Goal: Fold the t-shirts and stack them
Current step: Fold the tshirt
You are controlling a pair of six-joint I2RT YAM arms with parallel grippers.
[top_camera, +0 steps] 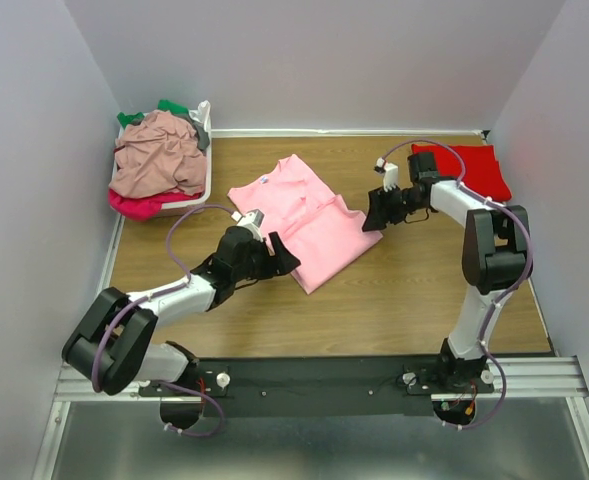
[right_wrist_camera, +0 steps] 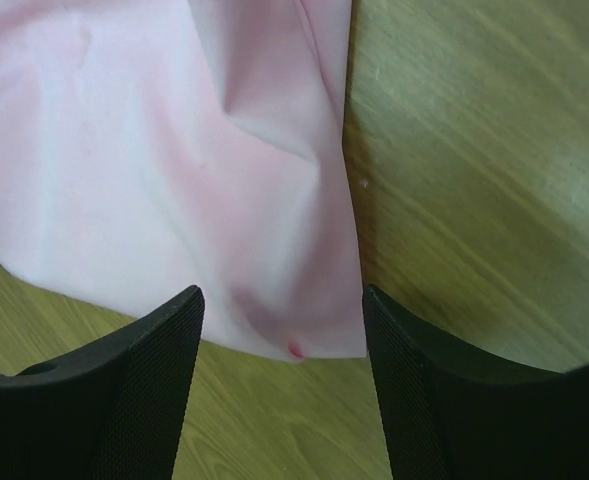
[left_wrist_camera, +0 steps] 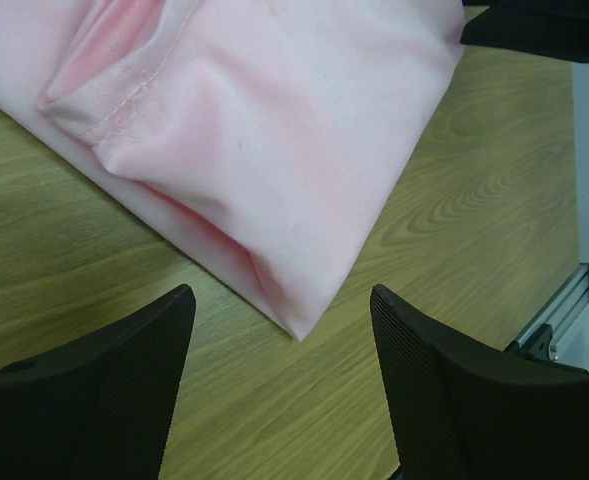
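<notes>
The light pink t-shirt point(top_camera: 304, 225) lies in the middle of the wooden table point(top_camera: 404, 300), partly folded into a slanted oblong with its neck end toward the far left. A small bluish mark near that end looks like a neck label, though it is too small to be sure. The cloth is smooth on top, with a stitched hem and soft doubled layers showing at the near corner in the left wrist view.

The left gripper point(top_camera: 280, 258) sits low at that near-left corner. Its jaws stand wide apart on either side of the corner's tip, apart from the cloth and holding nothing. The right gripper point(top_camera: 374, 213) is at the shirt's right-hand corner, also spread wide and empty; in its own view the pink edge lies between the fingers without touching them.

A bright red t-shirt point(top_camera: 471, 168) lies folded flat in the far right corner of the table, and the right arm's wrist crosses over its near-left part. At the far left a white plastic basket point(top_camera: 206, 112) holds a heap: a dusty rose t-shirt point(top_camera: 159, 155) on top, a magenta t-shirt point(top_camera: 139, 206) spilling under it at the near side, and a green t-shirt point(top_camera: 174, 105) at the back.
</notes>
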